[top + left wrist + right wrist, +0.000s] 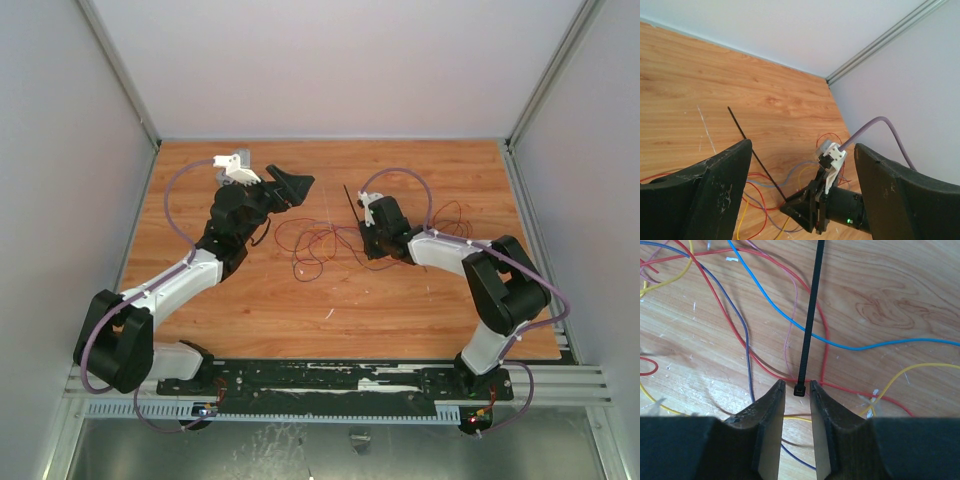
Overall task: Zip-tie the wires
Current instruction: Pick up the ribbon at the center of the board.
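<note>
Wires (318, 243) lie loose, unbundled; zip tie (810, 315) not yet looped; your R gripper (797, 390) narrow round its head, can't tell if pinched; L gripper (802, 150) wide, empty; looping, cinching left.

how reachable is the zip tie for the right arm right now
Probably yes. The right gripper has its open fingertips on either side of the zip tie at its head end, with nothing between them and it. The wires cross under the strip close by, so a grip there might catch a strand.
</note>
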